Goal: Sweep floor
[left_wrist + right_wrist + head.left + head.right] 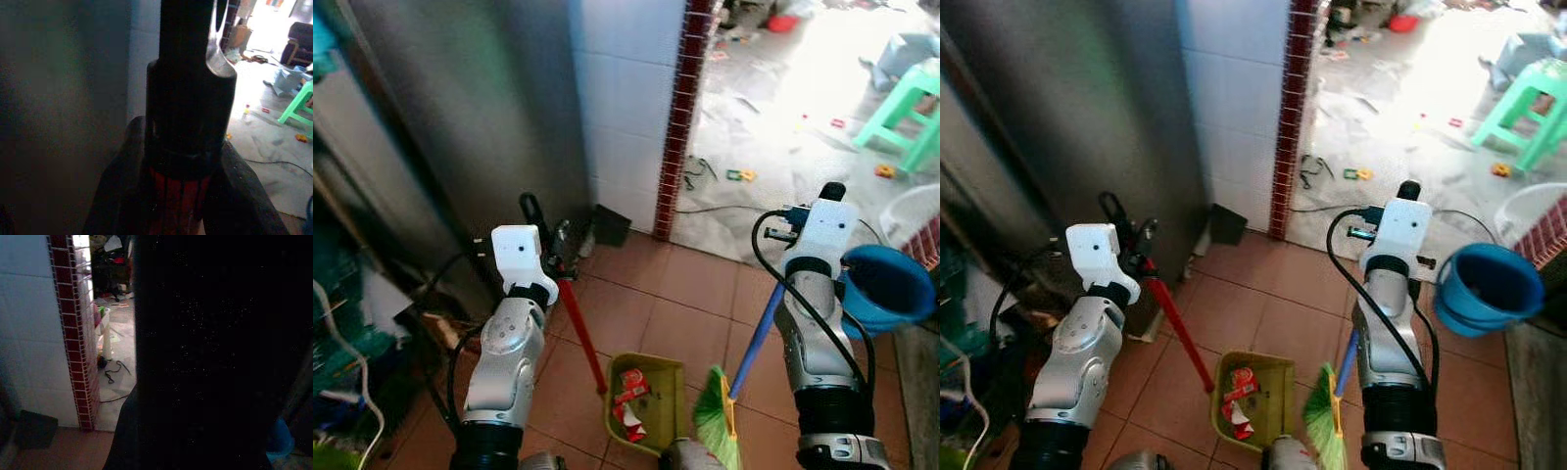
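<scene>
My left gripper (552, 253) is shut on the black top of the dustpan's red handle (580, 333); the left wrist view shows its fingers (117, 196) clamped on that handle (186, 147). The yellow-green dustpan (656, 372) rests on the terracotta tiles between my arms and holds red and white wrappers (628, 392). Raised on the right, my right gripper (830, 193) holds the broom by its blue handle (759, 335), which slants down to the green bristles (715, 423) beside the dustpan. In the right wrist view the grip itself is too dark to make out.
A steel cabinet (460, 117) and a white tiled wall with a red brick edge (677, 127) stand ahead. A blue bucket (886, 284) stands on the floor close to my right arm. Beyond the doorway lies a grey floor with litter (740, 175), cables and a green stool (906, 108).
</scene>
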`<state>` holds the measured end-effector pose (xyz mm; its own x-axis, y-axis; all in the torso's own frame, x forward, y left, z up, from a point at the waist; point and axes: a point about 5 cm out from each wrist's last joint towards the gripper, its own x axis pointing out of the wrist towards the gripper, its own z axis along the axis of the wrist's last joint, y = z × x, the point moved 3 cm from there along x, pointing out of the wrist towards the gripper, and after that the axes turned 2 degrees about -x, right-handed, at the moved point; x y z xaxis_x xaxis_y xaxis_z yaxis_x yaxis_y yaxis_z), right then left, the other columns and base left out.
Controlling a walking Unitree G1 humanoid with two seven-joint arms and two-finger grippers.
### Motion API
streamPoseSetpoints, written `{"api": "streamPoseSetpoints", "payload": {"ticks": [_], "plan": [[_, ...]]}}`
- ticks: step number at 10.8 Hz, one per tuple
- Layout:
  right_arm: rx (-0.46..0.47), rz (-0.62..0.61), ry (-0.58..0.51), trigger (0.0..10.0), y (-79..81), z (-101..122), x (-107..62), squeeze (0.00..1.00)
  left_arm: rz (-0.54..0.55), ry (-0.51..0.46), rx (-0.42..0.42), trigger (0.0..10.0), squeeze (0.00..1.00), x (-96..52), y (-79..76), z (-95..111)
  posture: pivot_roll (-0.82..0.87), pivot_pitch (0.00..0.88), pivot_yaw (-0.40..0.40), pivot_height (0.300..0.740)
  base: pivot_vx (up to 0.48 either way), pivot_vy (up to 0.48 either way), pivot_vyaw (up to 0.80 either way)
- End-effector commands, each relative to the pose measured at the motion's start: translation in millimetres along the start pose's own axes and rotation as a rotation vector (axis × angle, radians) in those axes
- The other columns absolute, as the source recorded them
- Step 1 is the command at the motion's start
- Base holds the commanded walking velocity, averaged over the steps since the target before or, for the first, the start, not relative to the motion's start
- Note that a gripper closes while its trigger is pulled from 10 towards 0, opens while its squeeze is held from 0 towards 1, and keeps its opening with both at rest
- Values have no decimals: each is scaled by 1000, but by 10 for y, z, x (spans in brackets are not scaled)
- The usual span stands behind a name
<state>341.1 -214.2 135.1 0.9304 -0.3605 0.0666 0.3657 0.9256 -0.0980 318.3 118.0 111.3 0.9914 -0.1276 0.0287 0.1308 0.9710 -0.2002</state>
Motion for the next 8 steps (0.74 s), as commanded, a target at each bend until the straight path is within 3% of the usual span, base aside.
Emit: {"api": "streamPoseSetpoints", "payload": {"ticks": [1,8], "plan": [[12,2,-29,10000,0,100,42,0,-29,-56,-14,10000,0,30,-61,143,-90,0,1,740,0,-300,-544],[11,18,-34,10000,9,121,54,0,-25,-58,-24,10000,0,48,-69,136,-96,0,-8,740,0,-356,-541]]}}
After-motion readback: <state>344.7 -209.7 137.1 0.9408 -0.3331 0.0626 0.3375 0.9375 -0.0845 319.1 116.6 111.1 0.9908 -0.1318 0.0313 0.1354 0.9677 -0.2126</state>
